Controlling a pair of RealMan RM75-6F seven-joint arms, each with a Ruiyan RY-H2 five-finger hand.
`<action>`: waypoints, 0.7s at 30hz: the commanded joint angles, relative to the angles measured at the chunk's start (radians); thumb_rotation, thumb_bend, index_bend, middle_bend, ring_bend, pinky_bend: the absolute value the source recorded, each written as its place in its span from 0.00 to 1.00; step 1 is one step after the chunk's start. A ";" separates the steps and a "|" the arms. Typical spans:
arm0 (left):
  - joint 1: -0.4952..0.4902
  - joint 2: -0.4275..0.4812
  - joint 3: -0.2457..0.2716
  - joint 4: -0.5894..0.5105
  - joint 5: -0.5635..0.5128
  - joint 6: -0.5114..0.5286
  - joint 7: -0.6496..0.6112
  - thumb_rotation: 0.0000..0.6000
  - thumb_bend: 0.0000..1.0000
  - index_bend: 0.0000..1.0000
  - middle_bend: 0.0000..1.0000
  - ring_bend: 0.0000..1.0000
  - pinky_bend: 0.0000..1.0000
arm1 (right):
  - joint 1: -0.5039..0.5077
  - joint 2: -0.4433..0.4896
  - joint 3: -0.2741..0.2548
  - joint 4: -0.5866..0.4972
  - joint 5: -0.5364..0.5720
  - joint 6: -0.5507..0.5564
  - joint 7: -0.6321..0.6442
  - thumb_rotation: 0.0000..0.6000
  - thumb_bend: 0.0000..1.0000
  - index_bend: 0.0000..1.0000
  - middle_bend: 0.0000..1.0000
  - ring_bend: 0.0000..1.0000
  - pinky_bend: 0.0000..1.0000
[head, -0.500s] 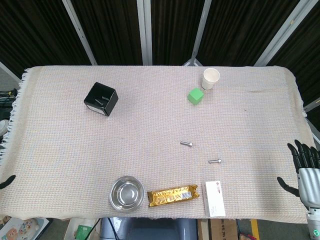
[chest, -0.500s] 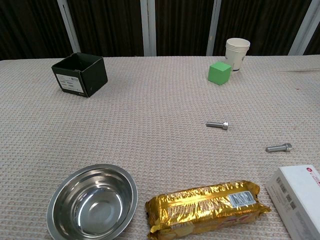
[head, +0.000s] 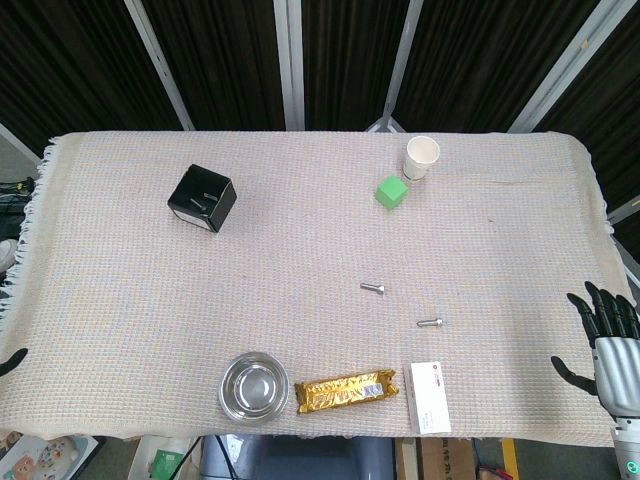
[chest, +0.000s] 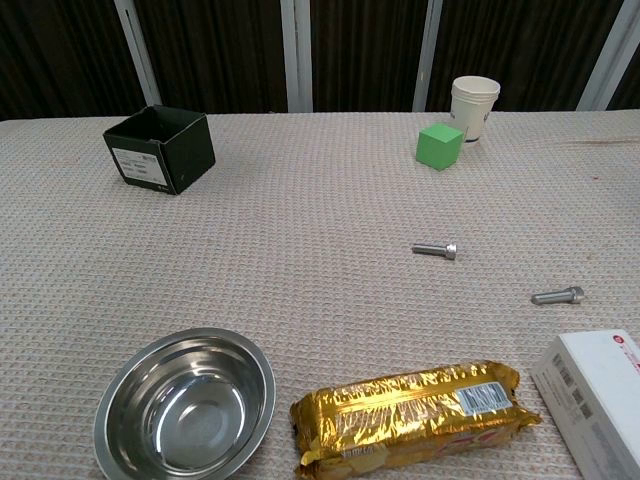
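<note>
My right hand (head: 606, 338) hovers at the table's right front edge in the head view, fingers spread, holding nothing. Only a dark fingertip of my left hand (head: 12, 361) shows at the left edge, so its state is unclear. Two steel bolts lie on the cloth: one bolt (head: 374, 288) (chest: 434, 249) mid-table, the other bolt (head: 430, 322) (chest: 558, 295) nearer my right hand. A gold biscuit packet (head: 345, 391) (chest: 414, 414) lies at the front between a steel bowl (head: 252, 387) (chest: 185, 408) and a white carton (head: 428, 396) (chest: 598, 393).
A black open box (head: 201, 197) (chest: 160, 148) with something inside stands at the back left. A green cube (head: 391, 192) (chest: 439, 146) and a white paper cup (head: 421, 157) (chest: 474, 106) stand at the back right. The woven cloth (head: 300, 250) covers the table.
My right hand has shifted slightly forward and a little left along the right edge. Nothing on the table has moved.
</note>
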 joint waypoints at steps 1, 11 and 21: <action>-0.003 -0.001 0.001 -0.001 -0.005 -0.011 0.007 1.00 0.04 0.14 0.11 0.01 0.01 | 0.002 0.001 0.000 0.000 0.004 -0.007 0.008 1.00 0.18 0.18 0.00 0.00 0.00; 0.005 0.004 -0.002 -0.006 -0.010 0.001 -0.002 1.00 0.04 0.14 0.11 0.01 0.01 | 0.003 -0.019 -0.007 0.018 -0.033 0.011 0.042 1.00 0.18 0.24 0.00 0.00 0.00; 0.003 0.004 -0.008 -0.008 -0.025 -0.007 -0.002 1.00 0.04 0.14 0.11 0.01 0.01 | 0.025 -0.055 -0.020 -0.011 -0.025 -0.048 0.108 1.00 0.18 0.31 0.00 0.00 0.00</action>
